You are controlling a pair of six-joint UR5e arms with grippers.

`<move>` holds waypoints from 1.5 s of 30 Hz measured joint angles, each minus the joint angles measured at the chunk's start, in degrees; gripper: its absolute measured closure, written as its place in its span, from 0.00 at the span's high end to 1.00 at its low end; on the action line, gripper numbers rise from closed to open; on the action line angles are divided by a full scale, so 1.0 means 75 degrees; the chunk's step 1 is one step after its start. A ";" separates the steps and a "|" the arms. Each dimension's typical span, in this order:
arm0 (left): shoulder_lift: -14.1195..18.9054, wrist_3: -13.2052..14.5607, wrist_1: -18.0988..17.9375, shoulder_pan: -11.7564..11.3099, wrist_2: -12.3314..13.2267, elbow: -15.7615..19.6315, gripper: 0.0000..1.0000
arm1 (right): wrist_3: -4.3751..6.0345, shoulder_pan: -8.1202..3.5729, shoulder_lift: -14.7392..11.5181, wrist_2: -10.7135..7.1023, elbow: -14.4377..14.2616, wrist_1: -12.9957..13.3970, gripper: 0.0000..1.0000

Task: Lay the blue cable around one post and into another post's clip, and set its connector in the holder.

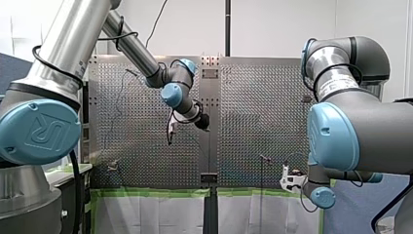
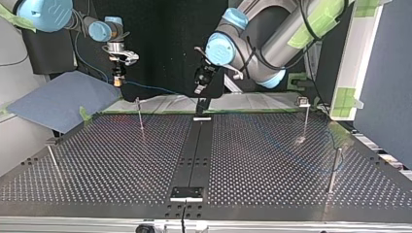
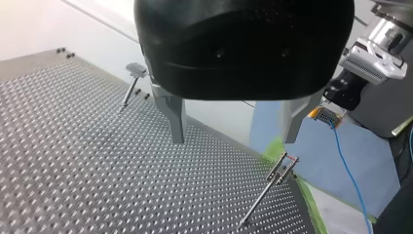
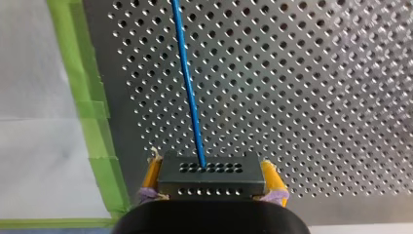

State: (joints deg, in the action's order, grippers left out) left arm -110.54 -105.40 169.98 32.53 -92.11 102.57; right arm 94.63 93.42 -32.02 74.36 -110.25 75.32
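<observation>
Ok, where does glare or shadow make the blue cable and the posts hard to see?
Right wrist view: even light, so the blue cable and connector stand out. Left wrist view: the table glints, yet the nearest post shows plainly. Top view: sheen across the table, and the thin posts look faint. Front view: the table shines and the cable is hardly visible.

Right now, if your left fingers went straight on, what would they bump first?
Likely the bare perforated table, though depth is unclear. My left gripper points at it; the clip post stands off to one side.
</observation>
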 joint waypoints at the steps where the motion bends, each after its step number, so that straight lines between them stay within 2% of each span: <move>1: -0.0060 0.0042 -0.0058 0.0060 -0.0037 -0.0017 0.93 | -0.0064 -0.0001 -0.0001 -0.0020 -0.0003 -0.0058 0.00; 4: -0.0253 0.0169 -0.0253 0.0254 -0.0149 -0.0041 0.93 | -0.0148 -0.0015 -0.0009 -0.0047 -0.0013 -0.0141 0.00; 7: -0.0446 0.0242 -0.0447 0.0446 -0.0226 -0.0046 0.93 | -0.0173 -0.0033 -0.0047 -0.0078 -0.0056 -0.0146 0.00; 13: -0.0826 0.0365 -0.0826 0.0826 -0.0397 -0.0049 0.93 | -0.0181 -0.0048 -0.0219 -0.0161 -0.0227 -0.0006 0.00; 25: -0.1581 0.0569 -0.1583 0.1560 -0.0836 -0.0219 0.93 | -0.0183 -0.0018 -0.0249 -0.0219 -0.0259 0.0019 0.00; 34: -0.2164 0.0630 -0.2165 0.1601 -0.1024 -0.0451 0.93 | -0.0176 -0.0003 -0.0250 -0.0222 -0.0257 0.0019 0.00; 45: -0.2865 0.0769 -0.2866 0.1313 -0.1066 -0.0551 0.93 | -0.0105 0.0024 -0.0249 -0.0222 -0.0248 0.0038 0.00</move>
State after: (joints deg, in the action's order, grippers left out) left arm -132.03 -99.63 148.48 42.38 -100.11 98.44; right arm 93.84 93.60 -33.89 72.69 -112.11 75.60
